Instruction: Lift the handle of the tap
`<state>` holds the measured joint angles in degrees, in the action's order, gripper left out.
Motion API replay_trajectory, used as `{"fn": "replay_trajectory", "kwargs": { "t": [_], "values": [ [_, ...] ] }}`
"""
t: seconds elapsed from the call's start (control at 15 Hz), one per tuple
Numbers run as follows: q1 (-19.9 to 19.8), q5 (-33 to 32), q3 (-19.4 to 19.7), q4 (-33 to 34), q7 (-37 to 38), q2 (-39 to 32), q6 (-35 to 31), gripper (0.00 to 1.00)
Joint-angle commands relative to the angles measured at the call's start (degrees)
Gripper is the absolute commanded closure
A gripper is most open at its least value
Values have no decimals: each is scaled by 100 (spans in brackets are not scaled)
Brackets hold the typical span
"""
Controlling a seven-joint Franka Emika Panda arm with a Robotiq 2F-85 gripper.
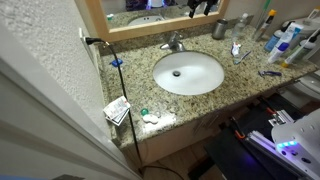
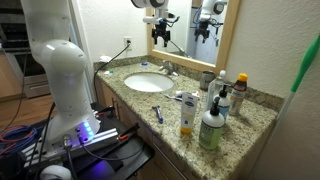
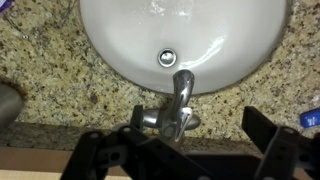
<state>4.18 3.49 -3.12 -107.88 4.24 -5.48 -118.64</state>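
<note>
Gripper (image 3: 185, 150) jaws wide apart, hovering above tap (image 3: 178, 105) at back rim of basin (image 3: 110, 40). Approach step; handle (image 3: 148, 118) prob. untouched & down. Next: drop lower, get finger under lever tip, nudge up.

No text, brand, number or sign can be read in any view. Labels are carried by the bottles (image 2: 211, 128) grouped on the counter (image 2: 255, 105) well apart from the tap (image 2: 168, 68), but their print is too small and blurred to be made out. The same holds for the patterned papers (image 1: 117, 110), also well apart from the tap.
</note>
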Motion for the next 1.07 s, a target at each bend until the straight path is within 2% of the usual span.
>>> {"fn": "replay_trajectory", "kwargs": {
  "t": [0.0,0.33,0.6,0.73,0.8,0.93,1.0],
  "values": [
    [-14,-3,-15,15,2,-4,19,0],
    [85,-37,-59,446,496,-439,-635,0],
    [286,-468,-5,1009,1374,-926,-1326,0],
    [304,-597,18,1063,1382,-884,-853,0],
    [273,-441,-25,866,1291,-781,-1108,0],
    [286,-488,-14,933,1318,-843,-1052,0],
    [313,-730,56,855,1396,-944,-1073,0]
  ]
}}
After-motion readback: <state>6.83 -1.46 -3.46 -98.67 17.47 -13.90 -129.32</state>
